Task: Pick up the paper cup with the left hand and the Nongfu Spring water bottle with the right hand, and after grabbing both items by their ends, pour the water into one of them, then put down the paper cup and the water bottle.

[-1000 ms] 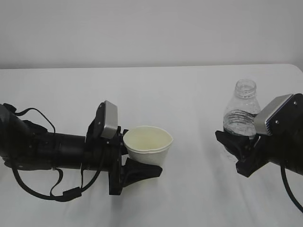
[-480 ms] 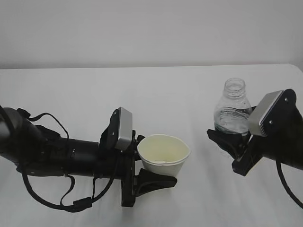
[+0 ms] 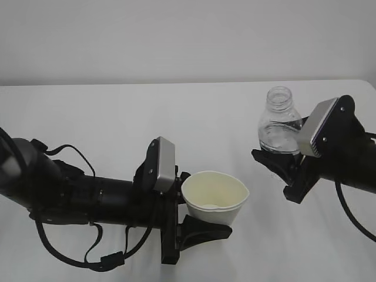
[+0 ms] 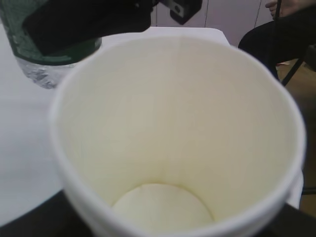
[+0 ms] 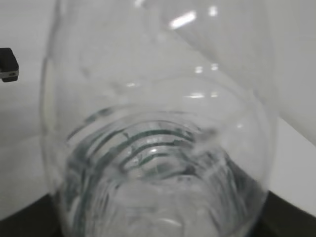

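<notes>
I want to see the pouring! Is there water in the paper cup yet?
Empty. The left wrist view looks straight into the paper cup: dry cream walls and bare bottom, no water.

bottle label unreadable, no legible text

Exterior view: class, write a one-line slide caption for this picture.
Left gripper holds an empty paper cup; right gripper holds an uncapped water bottle upright above the white table.

Broad flat white table, matte surface. Plain pale grey wall behind. Brownish floor beyond table edge. Soft, even light.
</notes>
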{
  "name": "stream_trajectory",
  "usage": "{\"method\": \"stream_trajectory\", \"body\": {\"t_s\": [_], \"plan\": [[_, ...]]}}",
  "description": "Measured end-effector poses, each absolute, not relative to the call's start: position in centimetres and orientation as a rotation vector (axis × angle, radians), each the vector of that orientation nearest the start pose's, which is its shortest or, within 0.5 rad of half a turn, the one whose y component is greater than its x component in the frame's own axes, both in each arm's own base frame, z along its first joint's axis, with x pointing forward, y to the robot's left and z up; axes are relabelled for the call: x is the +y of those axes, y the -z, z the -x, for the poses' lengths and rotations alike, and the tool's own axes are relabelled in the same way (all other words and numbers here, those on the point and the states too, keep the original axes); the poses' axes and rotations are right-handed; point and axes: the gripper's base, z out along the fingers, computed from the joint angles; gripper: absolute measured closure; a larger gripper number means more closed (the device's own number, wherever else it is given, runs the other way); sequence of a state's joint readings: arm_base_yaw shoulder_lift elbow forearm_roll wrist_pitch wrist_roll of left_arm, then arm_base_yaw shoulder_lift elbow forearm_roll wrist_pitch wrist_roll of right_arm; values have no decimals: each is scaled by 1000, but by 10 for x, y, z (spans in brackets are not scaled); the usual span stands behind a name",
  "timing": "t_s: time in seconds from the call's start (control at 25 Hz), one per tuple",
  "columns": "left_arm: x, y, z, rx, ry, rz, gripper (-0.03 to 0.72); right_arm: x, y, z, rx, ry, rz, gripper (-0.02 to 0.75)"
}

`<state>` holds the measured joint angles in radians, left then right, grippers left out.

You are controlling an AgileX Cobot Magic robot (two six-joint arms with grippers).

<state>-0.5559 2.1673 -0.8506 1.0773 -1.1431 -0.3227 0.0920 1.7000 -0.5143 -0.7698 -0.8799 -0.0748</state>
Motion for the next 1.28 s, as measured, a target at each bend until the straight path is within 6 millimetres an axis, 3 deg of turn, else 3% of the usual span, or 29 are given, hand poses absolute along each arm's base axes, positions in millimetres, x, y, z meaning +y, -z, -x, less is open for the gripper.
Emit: {"method": "stream_trajectory", "body": {"t_s": [0.64,0.8,1.28], "plan": [[-247,-91,-257,1423,1045,-1296,236,83,-169,-289,1506,-127,1140,262],[-249,-91,-255,1417,1052,-1305,236,92,-172,-290,1449,-108,1197,262],[-253,-92,-253,1418,1056,-1299,241,93,-171,-290,1353,1,1316,262]]}}
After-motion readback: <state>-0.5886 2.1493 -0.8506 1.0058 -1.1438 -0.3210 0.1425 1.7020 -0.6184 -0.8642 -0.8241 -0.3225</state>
